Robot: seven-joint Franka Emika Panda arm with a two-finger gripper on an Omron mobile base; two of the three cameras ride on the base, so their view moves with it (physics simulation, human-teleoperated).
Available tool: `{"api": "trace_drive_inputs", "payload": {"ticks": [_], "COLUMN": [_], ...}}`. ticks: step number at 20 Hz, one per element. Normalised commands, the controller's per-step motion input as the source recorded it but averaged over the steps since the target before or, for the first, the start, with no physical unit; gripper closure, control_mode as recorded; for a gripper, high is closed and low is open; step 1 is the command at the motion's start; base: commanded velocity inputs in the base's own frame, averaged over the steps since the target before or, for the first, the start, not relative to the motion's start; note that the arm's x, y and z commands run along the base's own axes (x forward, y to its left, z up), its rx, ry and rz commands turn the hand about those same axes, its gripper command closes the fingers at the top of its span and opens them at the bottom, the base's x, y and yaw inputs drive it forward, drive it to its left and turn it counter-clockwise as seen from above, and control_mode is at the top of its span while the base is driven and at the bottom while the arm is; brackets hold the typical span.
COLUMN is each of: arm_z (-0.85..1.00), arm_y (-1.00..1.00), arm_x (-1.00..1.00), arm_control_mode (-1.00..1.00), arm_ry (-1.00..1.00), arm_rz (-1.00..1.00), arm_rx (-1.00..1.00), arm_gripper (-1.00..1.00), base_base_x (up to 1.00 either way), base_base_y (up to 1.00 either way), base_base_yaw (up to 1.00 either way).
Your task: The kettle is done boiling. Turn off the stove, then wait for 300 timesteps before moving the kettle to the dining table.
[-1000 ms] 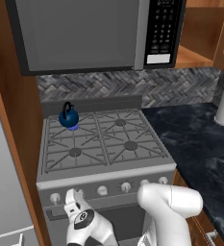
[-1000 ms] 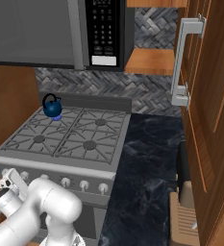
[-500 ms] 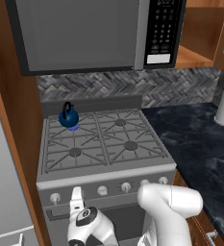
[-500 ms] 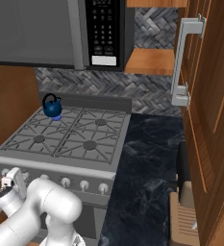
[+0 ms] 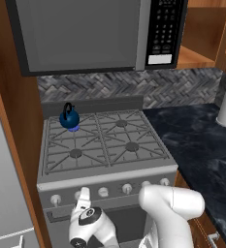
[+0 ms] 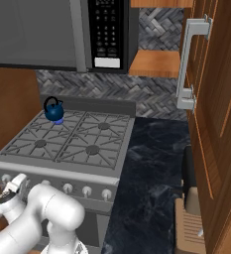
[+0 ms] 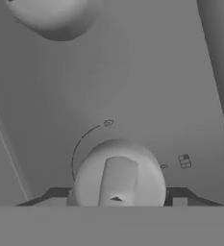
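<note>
gripper (image 5: 84, 194): at stove front, fingers either side of a pale knob (image 7: 117, 174), clasped round it
stove (image 5: 104, 143): grey range just ahead
kettle (image 5: 69, 117): on back-left burner, blue flame under

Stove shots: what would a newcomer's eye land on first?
First the kettle, glossy dark blue on the back-left burner of the grey stove, under the big microwave. Then the white arm reaching low at the stove's front, its hand up against the row of pale knobs. In the hand view, one knob looms large and close between the dark fingertips.
</note>
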Motion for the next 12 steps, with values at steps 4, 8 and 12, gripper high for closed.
{"api": "trace_drive_inputs", "payload": {"ticks": [4, 8, 12], "arm_z": [0.0, 0.0, 0.0], "arm_y": [0.0, 0.0, 0.0], "arm_x": [0.0, 0.0, 0.0], "arm_control_mode": [-1.0, -1.0, -1.0], "arm_ry": [0.0, -0.01, -0.03], "arm_rz": [-0.05, -0.05, -0.07], "arm_rx": [0.43, 0.45, 0.45], "arm_gripper": [1.0, 1.0, 1.0], "base_base_x": [0.0, 0.0, 0.0], "base_base_y": [0.0, 0.0, 0.0], "base_base_yaw": [0.0, 0.0, 0.0]}}
